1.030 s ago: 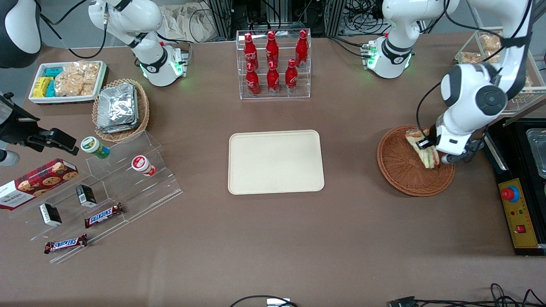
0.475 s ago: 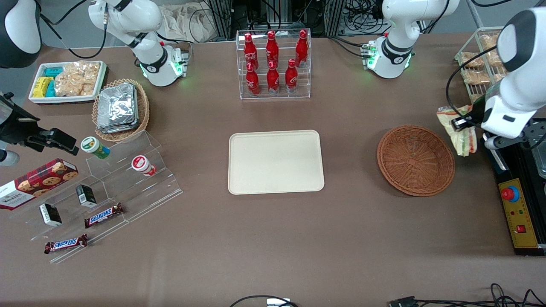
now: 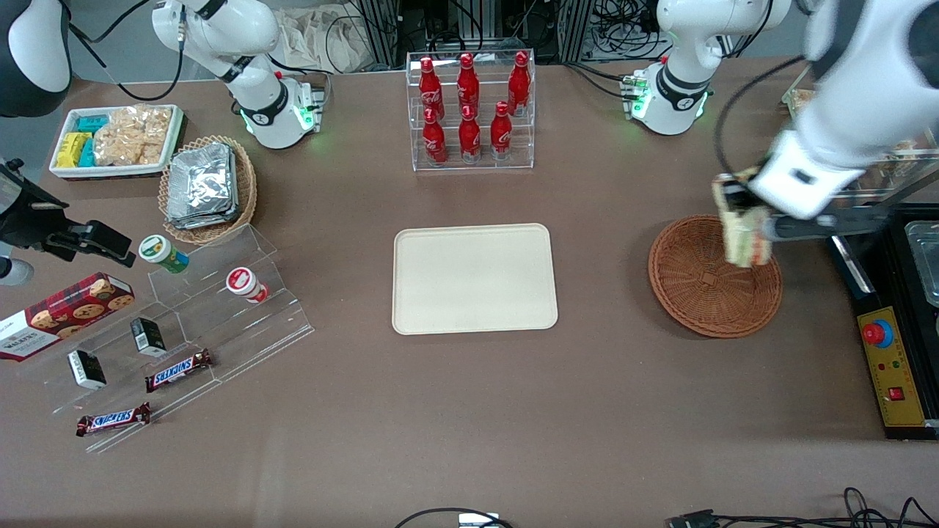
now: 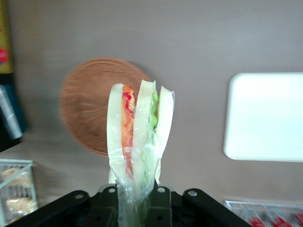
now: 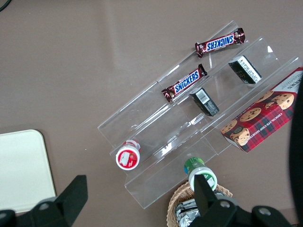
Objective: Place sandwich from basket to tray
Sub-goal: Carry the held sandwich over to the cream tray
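My left gripper (image 3: 742, 213) is shut on the sandwich (image 3: 744, 235), a clear-wrapped wedge of pale bread with green and red-orange stripes, and holds it in the air above the reddish-brown wicker basket (image 3: 697, 293). The basket holds nothing. In the left wrist view the sandwich (image 4: 137, 137) stands up from between the black fingers (image 4: 158, 208) of the gripper (image 4: 135, 208), with the basket (image 4: 87, 106) below it and the cream tray (image 4: 267, 116) off to one side. The cream-beige tray (image 3: 474, 279) lies bare at the middle of the table.
A clear rack of red bottles (image 3: 469, 110) stands farther from the front camera than the tray. A wire rack of bagged snacks (image 3: 902, 158) and a black control box (image 3: 891, 367) lie at the working arm's end. A tan basket of foil packets (image 3: 207, 187) and snack stands lie toward the parked arm's end.
The gripper lifted the sandwich out of the basket, swung it out toward the working arm's end, and has now brought it back over the basket, higher than before.
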{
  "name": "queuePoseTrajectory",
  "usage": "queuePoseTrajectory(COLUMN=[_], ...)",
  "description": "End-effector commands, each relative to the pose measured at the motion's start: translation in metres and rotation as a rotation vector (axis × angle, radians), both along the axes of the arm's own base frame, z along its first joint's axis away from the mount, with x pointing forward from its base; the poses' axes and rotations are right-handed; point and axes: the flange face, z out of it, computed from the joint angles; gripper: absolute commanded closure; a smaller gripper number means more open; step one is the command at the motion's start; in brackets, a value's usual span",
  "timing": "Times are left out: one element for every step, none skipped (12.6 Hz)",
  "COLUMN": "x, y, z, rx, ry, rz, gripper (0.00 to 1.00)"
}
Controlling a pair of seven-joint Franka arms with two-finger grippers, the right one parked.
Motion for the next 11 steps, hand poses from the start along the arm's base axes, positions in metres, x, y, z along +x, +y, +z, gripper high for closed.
queuePoseTrajectory(x=[0.001,0.001,0.001,-0.006,-0.009,-0.006,-0.01,-0.008,-0.011,-0.014,-0.02], y=[-0.087,-0.114,-0.137,-0.159,-0.176,-0.184,-0.198,-0.206,-0.213,-0.217,-0.221], z=[-0.003,-0.006,-0.012,-0.018,-0.029,-0.04,-0.064,-0.083,-0.111,-0.139,-0.167], rx=[-0.035,-0.058,-0.064,-0.058,-0.056,-0.055,-0.045,-0.056,-0.056,-0.062,-0.073], ry=[0.017,0.024,0.026,0.021,0.021,0.007,0.026,0.037,0.047,0.028,0.02], rz=[0.03,0.068,0.093,0.116,0.169,0.191,0.162,0.153,0.143,0.132,0.121], gripper=[0.85,0.85,0.85,0.85,0.85,0.85,0.83,0.82,0.82,0.82,0.82])
